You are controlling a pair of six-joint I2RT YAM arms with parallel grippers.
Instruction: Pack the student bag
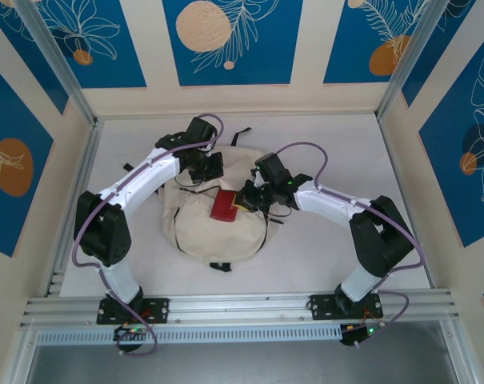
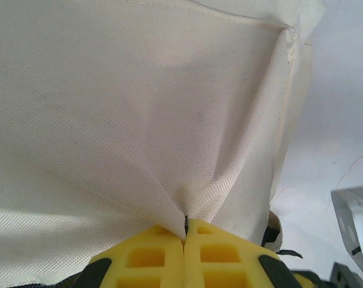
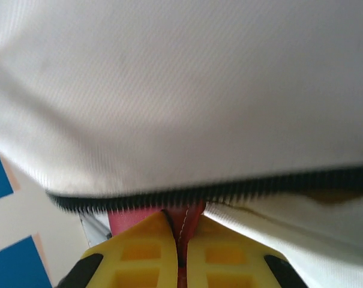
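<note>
The cream bag (image 1: 214,228) lies flat in the middle of the table (image 1: 322,152), between the two arms. The left arm bends at the elbow and reaches over the bag's far side. The left gripper (image 2: 185,223) is pinched tight on a fold of the bag's cloth. The right arm stretches leftward across the bag. The right gripper (image 3: 181,225) is clamped on a flat red object (image 1: 224,206) beside the black zip (image 3: 229,189).
</note>
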